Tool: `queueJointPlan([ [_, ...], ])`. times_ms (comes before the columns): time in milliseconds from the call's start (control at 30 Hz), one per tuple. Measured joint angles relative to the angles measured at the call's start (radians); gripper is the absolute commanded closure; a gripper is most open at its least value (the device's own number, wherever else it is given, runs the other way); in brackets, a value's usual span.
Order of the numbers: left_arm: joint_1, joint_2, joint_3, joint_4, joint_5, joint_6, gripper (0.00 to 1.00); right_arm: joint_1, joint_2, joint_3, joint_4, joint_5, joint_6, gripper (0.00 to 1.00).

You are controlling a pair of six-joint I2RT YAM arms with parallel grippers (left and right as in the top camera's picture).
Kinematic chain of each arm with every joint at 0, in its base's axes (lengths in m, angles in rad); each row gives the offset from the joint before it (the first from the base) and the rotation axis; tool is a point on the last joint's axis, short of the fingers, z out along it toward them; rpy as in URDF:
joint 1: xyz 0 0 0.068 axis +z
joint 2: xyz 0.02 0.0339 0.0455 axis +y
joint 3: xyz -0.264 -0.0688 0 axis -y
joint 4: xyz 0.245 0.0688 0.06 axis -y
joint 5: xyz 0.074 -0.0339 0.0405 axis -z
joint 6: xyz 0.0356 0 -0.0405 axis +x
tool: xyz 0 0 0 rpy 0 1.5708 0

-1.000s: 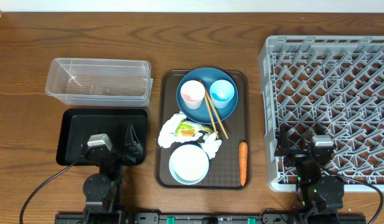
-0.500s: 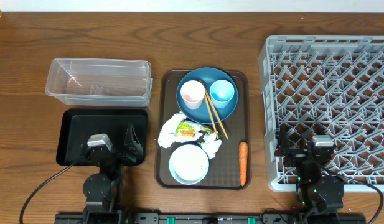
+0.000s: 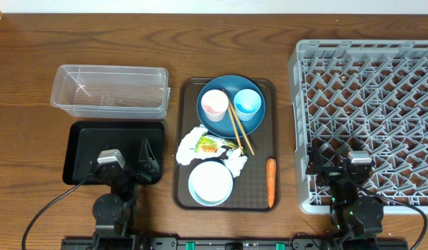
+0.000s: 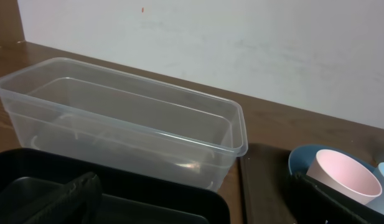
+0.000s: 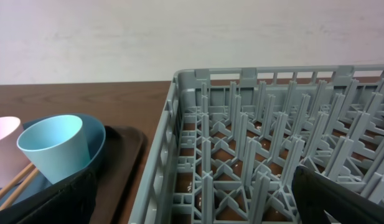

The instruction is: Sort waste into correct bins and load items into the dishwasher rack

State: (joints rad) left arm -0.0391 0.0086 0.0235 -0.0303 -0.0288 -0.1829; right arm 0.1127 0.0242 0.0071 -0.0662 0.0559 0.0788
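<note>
left gripper fingers spread wide above black tray, lower left. right gripper likewise spread, at dishwasher rack near edge. carrot lies on brown tray.

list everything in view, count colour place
tub: 1, clear, back left
black tray: 1, black, before tub
serving tray: 1, brown, centre
plate: 1, blue, serving tray
pink cup: 1, pink, on plate
blue cup: 1, light blue, on plate
chopsticks: 2, wooden, on plate
napkins: heap, white, serving tray
bowl: 1, white inside, serving tray
carrot: 1, orange, serving tray
rack: 1, grey, right
left pincer: 1, black, front left
right pincer: 1, black, front right
</note>
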Motion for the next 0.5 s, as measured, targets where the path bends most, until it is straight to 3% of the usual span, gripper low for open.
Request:
queueJointPlan([
  [500,0.000,0.000,0.000,0.000,0.000,0.000,0.02,0.000,0.000,0.000,0.000,0.000,0.000,0.01],
])
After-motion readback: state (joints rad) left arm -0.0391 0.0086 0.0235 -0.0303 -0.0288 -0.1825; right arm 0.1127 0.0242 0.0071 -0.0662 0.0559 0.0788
